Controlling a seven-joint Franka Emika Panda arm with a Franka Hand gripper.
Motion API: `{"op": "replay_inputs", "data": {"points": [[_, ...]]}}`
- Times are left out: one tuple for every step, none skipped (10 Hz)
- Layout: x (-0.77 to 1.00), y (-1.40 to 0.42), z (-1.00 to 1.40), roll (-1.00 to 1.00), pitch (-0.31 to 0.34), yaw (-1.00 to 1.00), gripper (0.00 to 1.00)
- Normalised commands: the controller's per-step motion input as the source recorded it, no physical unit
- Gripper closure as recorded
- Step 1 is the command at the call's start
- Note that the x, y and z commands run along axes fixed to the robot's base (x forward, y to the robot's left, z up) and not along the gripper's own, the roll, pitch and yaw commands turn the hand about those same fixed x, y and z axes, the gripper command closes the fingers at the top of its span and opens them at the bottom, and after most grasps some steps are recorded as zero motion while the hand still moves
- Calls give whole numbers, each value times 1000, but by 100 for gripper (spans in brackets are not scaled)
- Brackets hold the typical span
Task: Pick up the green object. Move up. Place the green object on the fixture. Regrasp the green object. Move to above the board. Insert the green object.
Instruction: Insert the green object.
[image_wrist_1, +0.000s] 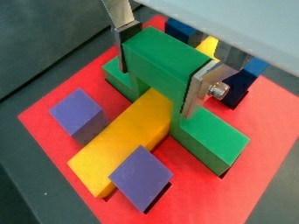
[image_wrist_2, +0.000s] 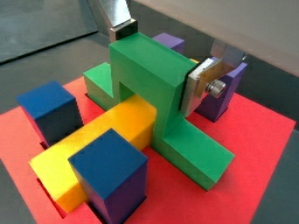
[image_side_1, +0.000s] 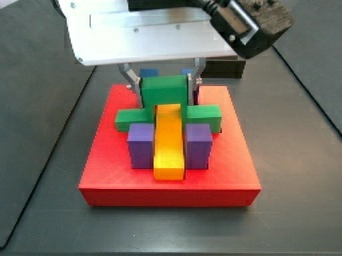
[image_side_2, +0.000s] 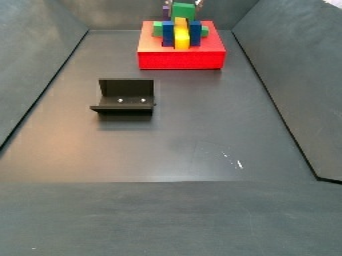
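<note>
Gripper (image_wrist_1: 158, 68) sits over the board (image_wrist_1: 52, 101), its two silver fingers (image_wrist_1: 118, 26) clamped narrow on the raised upper block of the green object (image_wrist_1: 176, 66); pads press flat on both side faces in both wrist views, gripper also at (image_wrist_2: 158, 63). Green object (image_wrist_2: 152, 83) is T-like: tall block on top, wide flat bar below lying across the red slab. The bar straddles the yellow bar (image_wrist_1: 122, 140), which runs out from under it between the posts. In a wrist view two purple posts (image_wrist_1: 77, 114) flank the yellow bar on the near side; in a wrist view the blue posts (image_wrist_2: 108, 171) stand either side of the yellow bar (image_wrist_2: 100, 144). Side view: gripper (image_side_1: 166, 78) hangs under the white wrist housing, green object (image_side_1: 166, 105) seated on the board (image_side_1: 167, 185) behind the purple posts (image_side_1: 139, 148), yellow bar (image_side_1: 168, 145) running forward. Far side view: board (image_side_2: 181, 58) at the back of the floor, green object (image_side_2: 181, 12) atop it, fixture (image_side_2: 124, 98) well apart, alone on the dark floor.
</note>
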Motion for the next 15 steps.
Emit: {"op": "replay_inputs", "data": {"points": [[0, -37, -543, 97, -134, 0, 100], [0, -74, -669, 94, -181, 0, 100], [6, -80, -680, 64, -214, 11, 100], [0, -94, -643, 60, -229, 26, 100], [0, -117, -446, 77, -201, 9, 100], [0, -97, -329, 73, -156, 6, 100], [0, -34, -280, 34, -114, 0, 100], [0, -17, -234, 23, -91, 0, 100], [0, -26, -186, 34, -46, 0, 100], [17, -43, -203, 7, -31, 0, 100], [223, -91, -226, 90, 0, 94, 100], [729, -206, -263, 156, 210, 74, 100], [794, -163, -229, 147, 363, 0, 100], [603, -111, -163, 119, 494, 0, 100], [494, -103, -103, 89, 500, -17, 100]]}}
